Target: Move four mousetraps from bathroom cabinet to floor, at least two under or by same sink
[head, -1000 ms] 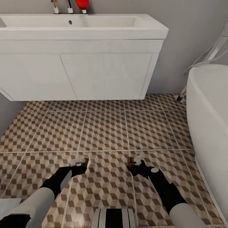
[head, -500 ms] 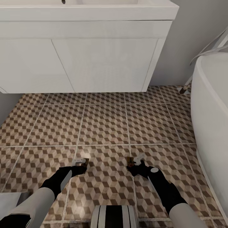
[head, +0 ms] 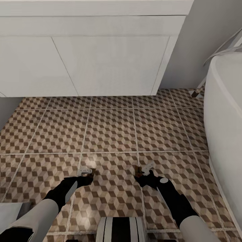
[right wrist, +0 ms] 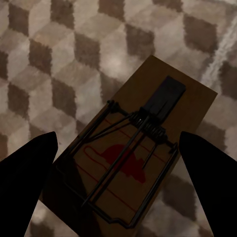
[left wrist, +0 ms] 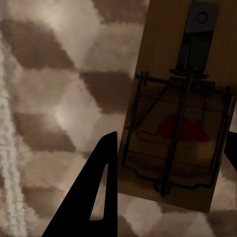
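Note:
Both arms reach down close to the bathroom floor, in front of the white vanity of the sink. My left gripper is shut on a mousetrap. In the left wrist view this mousetrap is a brown board with a dark wire spring and a red mark, held at its edges between the black fingers, with the gripper around it. My right gripper is shut on a second mousetrap. The right wrist view shows that mousetrap between the two fingers, with cube-pattern tiles behind it.
A white bathtub fills the right side, with a chrome pipe above it. A grey wall closes the left. The robot's own base is at the bottom edge. Patterned tiles stretch from the grippers to the vanity.
The head view has tilted down and closed in: the basin top and tap have left the picture. Both grippers keep their traps and hold about the same place over the floor.

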### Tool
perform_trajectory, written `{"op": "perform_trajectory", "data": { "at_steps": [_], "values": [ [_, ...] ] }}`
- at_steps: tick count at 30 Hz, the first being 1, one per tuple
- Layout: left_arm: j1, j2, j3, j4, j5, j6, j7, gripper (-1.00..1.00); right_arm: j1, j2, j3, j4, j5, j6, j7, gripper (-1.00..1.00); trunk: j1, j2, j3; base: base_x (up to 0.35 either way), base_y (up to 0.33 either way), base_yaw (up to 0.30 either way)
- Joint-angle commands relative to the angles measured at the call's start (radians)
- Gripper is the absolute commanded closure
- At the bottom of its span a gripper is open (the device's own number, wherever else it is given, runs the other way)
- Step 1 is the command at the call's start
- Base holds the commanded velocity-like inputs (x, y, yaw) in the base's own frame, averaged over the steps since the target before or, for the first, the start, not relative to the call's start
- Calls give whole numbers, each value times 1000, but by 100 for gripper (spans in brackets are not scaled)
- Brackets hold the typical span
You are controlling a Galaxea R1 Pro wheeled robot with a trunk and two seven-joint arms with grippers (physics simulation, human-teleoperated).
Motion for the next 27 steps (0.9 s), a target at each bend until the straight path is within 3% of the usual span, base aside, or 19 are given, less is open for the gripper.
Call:
{"op": "perform_trajectory", "data": {
  "at_steps": [1,27],
  "values": [
    [0,-3,-9,-2,8,5,4,100,0,0,-1,-2,10,4,5,100,0,0,-1,0,0,0],
    [0,-9,-12,-1,7,-1,4,100,0,1,-3,-2,11,1,1,100,0,0,-1,0,0,0]
  ]
}}
